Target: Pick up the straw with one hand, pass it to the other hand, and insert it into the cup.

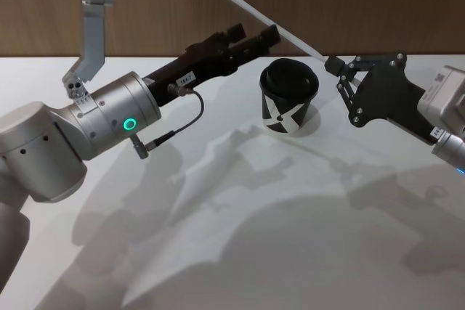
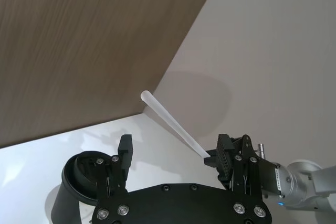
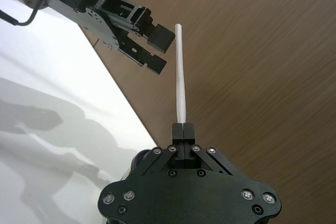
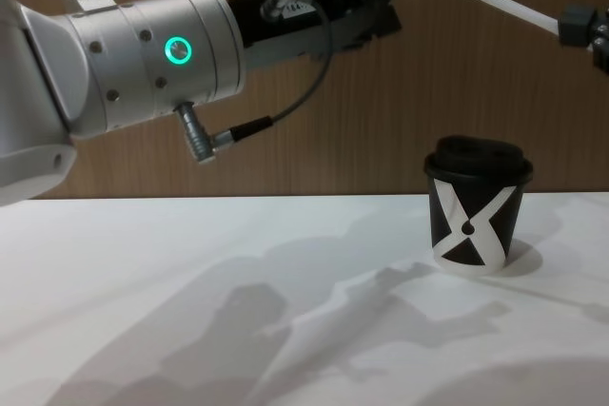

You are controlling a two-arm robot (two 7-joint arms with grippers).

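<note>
On the white counter (image 1: 290, 245), in front of a wood-panelled wall (image 1: 363, 5), stood the cup (image 1: 288, 98). Its lid was on, and it sat right of centre, below the space between my two arms. From the chest view my own left arm (image 1: 109, 125) blocked the straw's far end.

That left arm stretched from the left, well above the counter and pointing forward and to the right. The green ring light (image 1: 129, 124) glowed on its silver wrist, and a thin cable (image 1: 192, 114) looped underneath. My left fingers (image 3: 160, 38) stood apart with nothing between the pads. My right arm (image 1: 443, 107) stretched from the right edge at about the same height. My right fingers (image 3: 184, 132) were clamped together on one end of the straw (image 1: 254, 11).

The straw hung in the air, above and behind the cup, slanting up and to the left from my right fingers. It ran just beside the tips of my left fingers. The left wrist view showed it in the gap between them but farther out than the pads. I could not tell whether it touched either one.
</note>
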